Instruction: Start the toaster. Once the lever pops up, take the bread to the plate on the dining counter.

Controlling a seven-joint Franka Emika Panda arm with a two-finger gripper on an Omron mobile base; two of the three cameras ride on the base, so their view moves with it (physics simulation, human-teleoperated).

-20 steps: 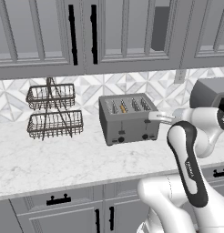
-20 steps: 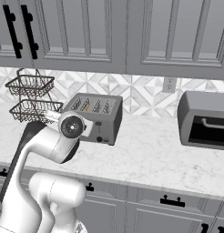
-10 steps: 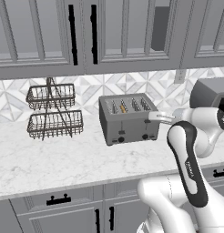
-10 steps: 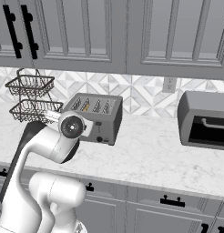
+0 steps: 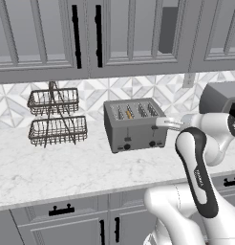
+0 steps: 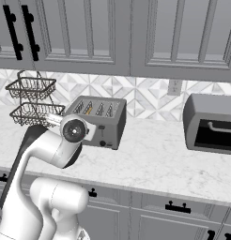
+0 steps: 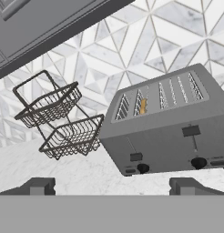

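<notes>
No readable text can be made out anywhere; a tiny marking on the arm's dark band (image 5: 201,178) is too blurred.

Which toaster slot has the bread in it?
The second slot from the basket end of the toaster: the orange bread stands in it, while the other three slots look empty.

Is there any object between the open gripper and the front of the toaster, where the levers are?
Nothing visible does. In the hand view the open gripper faces the toaster front across bare marble counter. The wire basket rack stands off to the side, apart from that path.
</notes>
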